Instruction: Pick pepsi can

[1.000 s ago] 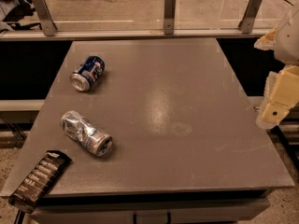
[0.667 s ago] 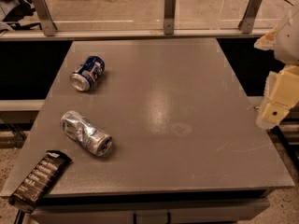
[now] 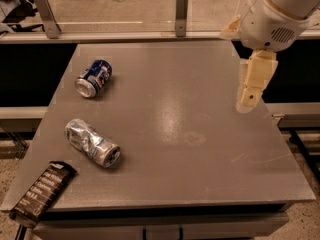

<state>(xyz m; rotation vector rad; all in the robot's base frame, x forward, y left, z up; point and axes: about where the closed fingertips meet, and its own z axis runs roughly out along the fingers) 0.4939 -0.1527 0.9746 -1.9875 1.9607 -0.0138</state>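
The pepsi can (image 3: pixel 93 78) is small and dark blue with white and red markings. It lies on its side at the far left of the grey table (image 3: pixel 175 134), silver top toward the front left. My gripper (image 3: pixel 248 97) hangs from the white arm (image 3: pixel 274 15) above the table's right side. It is far to the right of the can and holds nothing that I can see.
A longer, dented silver can (image 3: pixel 92 143) lies on its side at the front left. A dark snack bar (image 3: pixel 42 192) lies at the front left corner, partly over the edge. A glass barrier with metal posts (image 3: pixel 182 12) runs behind the table.
The arm and gripper have moved left, from beyond the table's right edge to above its right side. The cans and the bar have not moved.
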